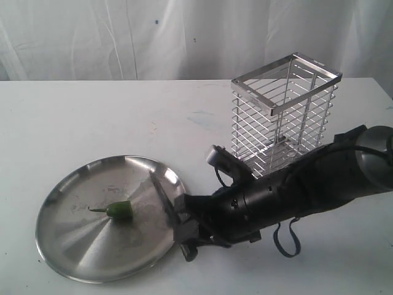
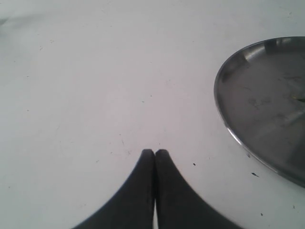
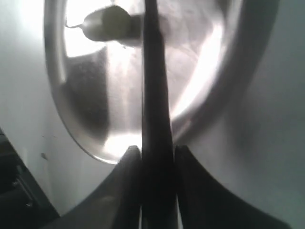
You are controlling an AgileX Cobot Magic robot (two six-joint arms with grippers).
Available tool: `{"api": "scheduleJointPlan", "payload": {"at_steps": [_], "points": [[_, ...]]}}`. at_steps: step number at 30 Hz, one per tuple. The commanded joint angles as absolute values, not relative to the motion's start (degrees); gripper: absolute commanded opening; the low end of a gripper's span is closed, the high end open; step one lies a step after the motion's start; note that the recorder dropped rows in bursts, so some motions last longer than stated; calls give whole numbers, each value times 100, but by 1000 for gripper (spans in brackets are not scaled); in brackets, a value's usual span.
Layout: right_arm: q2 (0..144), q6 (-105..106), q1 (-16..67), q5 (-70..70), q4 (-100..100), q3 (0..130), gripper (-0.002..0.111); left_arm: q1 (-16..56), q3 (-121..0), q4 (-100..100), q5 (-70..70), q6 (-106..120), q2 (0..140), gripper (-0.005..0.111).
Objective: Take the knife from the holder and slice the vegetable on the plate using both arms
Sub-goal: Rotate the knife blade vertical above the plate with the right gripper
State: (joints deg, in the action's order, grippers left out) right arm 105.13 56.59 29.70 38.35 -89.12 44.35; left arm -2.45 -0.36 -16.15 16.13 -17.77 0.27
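A white table (image 1: 92, 117) stands before a white curtain (image 1: 184, 37). My right pincer (image 3: 157, 155) is clamped on the knife (image 1: 161, 193), its blade over the steel plate (image 1: 67, 246), just beside the green chilli (image 1: 120, 210) lying near the plate's middle. The wire holder (image 1: 285, 110) stands empty behind. My left pincer (image 2: 155, 153) is pressed together over bare table beside the plate. Nothing pins the chilli, so I judge a cut may roll it aside, twist the slim handle, or skid the plate.

White, faintly marked tabletop (image 1: 92, 117), bearing a wide round shiny steel plate (image 1: 80, 252) and, apart from it, a tall steel-wire cage holder (image 1: 285, 117).
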Motion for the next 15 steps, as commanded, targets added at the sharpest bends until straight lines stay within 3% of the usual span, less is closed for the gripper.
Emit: {"api": "scheduleJointPlan", "payload": {"at_steps": [1,15], "points": [[10542,5197,2966,3678,-7967,4396,0,-194,0,-1629,1610,-1775,0,0],[10542,5093,2966,3272,-7881,4396,2,-194,0,-1629,1610,-1775,0,0]]}}
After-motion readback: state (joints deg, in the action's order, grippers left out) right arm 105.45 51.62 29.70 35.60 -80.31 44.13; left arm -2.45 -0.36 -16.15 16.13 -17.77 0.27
